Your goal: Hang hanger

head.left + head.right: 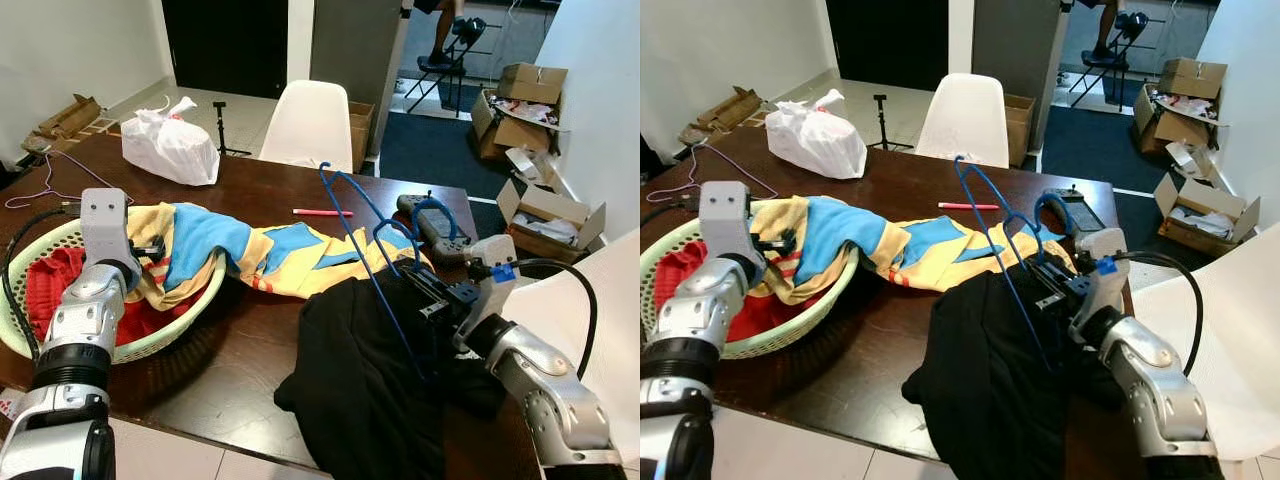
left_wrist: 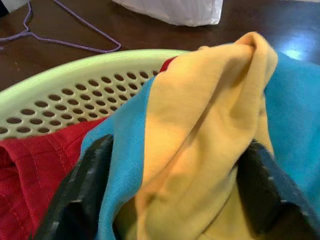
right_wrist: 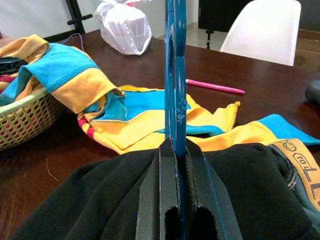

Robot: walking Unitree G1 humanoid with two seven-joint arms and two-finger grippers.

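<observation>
Status, left to right.

Left gripper point(image 2: 175, 200): I've got it over the green laundry basket point(image 1: 60, 240), fingers point(image 2: 75, 200) spread with a fold of the yellow-and-blue garment point(image 1: 250, 250) bunched between them. The fingers sit either side of the fold but don't look pressed in, so I read it as released around the cloth, not clamped. A red garment point(image 2: 30, 165) lies in the basket just beside the jaws. Beyond them, on the dark wooden table point(image 1: 250, 190), sit a purple wire hanger point(image 2: 65, 40) and a white plastic bag point(image 1: 170, 145).

Middle: the yellow-and-blue garment trails out of the basket across the table toward a pink pen point(image 1: 322, 212), which lies well apart from both jaws.

Right gripper point(image 3: 177, 185): clenched on the blue hanger point(image 1: 355, 230), the task's thing. Its bar is pinched flat between the fingers and rises up and away from the jaws, a shoulder corner uppermost. A black garment point(image 1: 370, 390) is heaped directly under the jaws, touching them; I can't tell whether the hanger is threaded into it. A black controller point(image 1: 435, 225) lies beyond the jaws.

Progress, my read: hanger secured in hand, that's the done part. No rail or hook to hang it on visible anywhere, so carrying it there and hooking it on are all still open.
</observation>
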